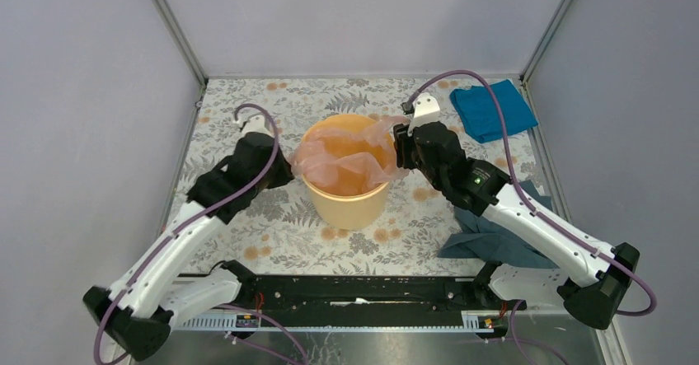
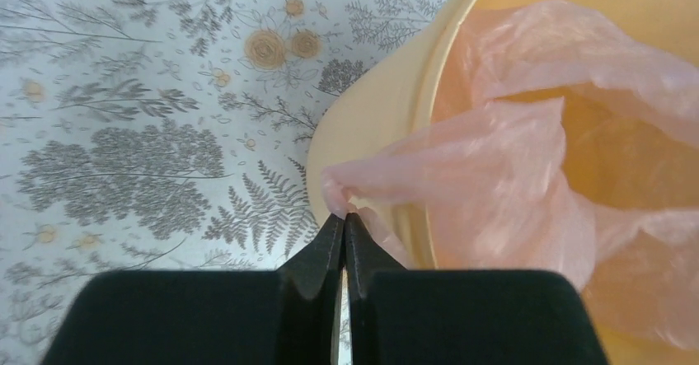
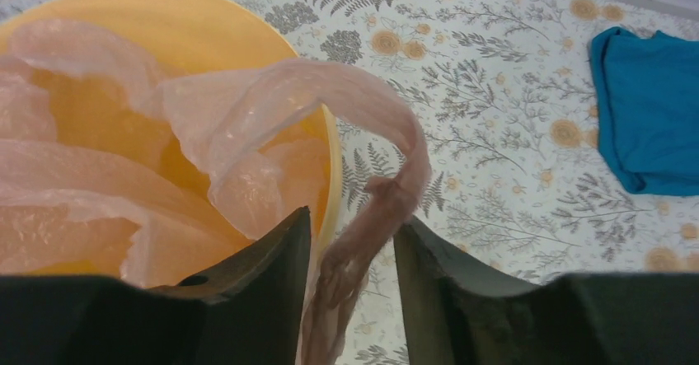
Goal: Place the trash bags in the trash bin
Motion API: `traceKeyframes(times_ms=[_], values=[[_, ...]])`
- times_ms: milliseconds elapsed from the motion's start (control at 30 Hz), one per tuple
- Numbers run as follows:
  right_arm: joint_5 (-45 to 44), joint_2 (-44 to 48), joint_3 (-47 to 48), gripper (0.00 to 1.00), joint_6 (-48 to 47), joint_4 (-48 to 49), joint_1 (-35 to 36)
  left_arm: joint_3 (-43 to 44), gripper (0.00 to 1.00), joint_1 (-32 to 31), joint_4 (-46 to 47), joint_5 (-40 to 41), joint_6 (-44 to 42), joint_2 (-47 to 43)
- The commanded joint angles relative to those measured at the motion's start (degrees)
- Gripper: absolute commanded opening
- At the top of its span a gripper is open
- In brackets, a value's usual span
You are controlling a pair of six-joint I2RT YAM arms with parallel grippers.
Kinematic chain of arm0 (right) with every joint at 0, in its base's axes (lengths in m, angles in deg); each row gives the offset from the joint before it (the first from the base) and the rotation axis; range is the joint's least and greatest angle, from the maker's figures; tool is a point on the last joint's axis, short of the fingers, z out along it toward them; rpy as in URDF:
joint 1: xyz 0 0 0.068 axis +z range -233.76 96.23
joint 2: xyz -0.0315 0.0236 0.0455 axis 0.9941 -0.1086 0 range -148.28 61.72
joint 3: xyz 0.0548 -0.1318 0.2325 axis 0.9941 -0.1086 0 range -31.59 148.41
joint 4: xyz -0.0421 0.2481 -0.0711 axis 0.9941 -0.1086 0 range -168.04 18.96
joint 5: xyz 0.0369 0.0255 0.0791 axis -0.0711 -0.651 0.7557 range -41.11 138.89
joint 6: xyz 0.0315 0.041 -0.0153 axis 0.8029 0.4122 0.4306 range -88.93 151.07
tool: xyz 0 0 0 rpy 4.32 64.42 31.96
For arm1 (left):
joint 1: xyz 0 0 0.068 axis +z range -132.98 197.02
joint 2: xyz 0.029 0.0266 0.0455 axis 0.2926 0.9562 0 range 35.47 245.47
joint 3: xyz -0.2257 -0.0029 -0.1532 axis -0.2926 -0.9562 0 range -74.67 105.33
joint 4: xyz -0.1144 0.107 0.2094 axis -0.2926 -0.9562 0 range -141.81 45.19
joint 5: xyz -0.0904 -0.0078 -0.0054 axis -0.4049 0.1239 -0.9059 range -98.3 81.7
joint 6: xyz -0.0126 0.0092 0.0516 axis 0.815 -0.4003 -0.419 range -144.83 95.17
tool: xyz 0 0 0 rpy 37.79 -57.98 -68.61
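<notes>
The yellow-orange trash bin (image 1: 346, 204) stands upright in the middle of the floral table. A thin pale-pink trash bag (image 1: 342, 163) is spread across its mouth and sags inside. My left gripper (image 2: 345, 217) is at the bin's left rim (image 2: 371, 126), shut on a bunched corner of the bag (image 2: 494, 167). My right gripper (image 3: 354, 217) is at the bin's right rim (image 3: 189, 19) with its jaws apart. A twisted strip of the bag (image 3: 387, 192) hangs over the rim and down between its fingers, loose. In the top view the two grippers (image 1: 290, 167) (image 1: 401, 152) flank the bin.
A bright blue cloth (image 1: 493, 109) lies at the back right corner, also in the right wrist view (image 3: 647, 118). A grey-blue cloth (image 1: 494, 237) lies crumpled under the right arm. Grey walls enclose the table on three sides.
</notes>
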Motion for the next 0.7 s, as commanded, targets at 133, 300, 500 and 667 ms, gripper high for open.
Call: traceKeyframes(times_ms=[133, 300, 500, 667], values=[[8.6, 2.2, 6.6, 0.72, 4.1, -9.7, -0.3, 10.7, 0.14, 0.0, -15.2, 2.2, -3.1, -11.5], [9.7, 4.8, 3.6, 0.74, 7.8, -8.1, -0.3, 14.9, 0.04, 0.0, -16.7, 4.0, -3.6, -9.8], [11.5, 8.2, -0.5, 0.57, 15.4, -4.0, -0.3, 24.9, 0.00, 0.0, -23.1, 14.6, -2.0, -4.6], [14.2, 10.2, -3.4, 0.52, 22.3, 0.1, -0.3, 29.8, 0.30, 0.0, -23.5, 2.5, 3.9, -3.0]])
